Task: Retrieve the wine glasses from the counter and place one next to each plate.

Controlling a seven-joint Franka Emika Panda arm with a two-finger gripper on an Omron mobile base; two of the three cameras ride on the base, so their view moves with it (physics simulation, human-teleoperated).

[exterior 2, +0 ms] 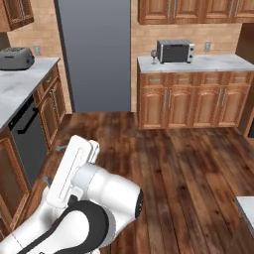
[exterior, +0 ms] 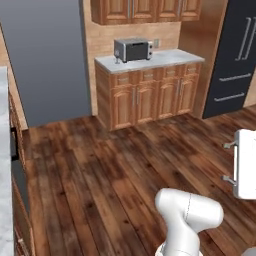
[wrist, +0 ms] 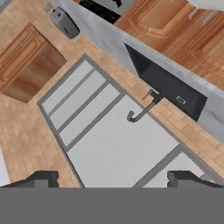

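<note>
Kitchen, dark wood floor, wall cabinets. Claw (wrist: 111,181) spread wide, holding nothing, aimed at a grey panelled surface. Outward: across the floor, short marble table (exterior 2: 218,63) carries a toaster oven (exterior 2: 175,51); one wine glass (exterior 2: 154,56) stands upright at the table's left end beside the oven, stem axis vertical, bowl up. Judgement: task at start, nothing retrieved, both placements remain. Second glass and plates not identified.

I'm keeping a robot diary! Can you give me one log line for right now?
phase: far from counter | tool: open, empty | wine glass: on counter beside toaster oven | plates: unseen
</note>
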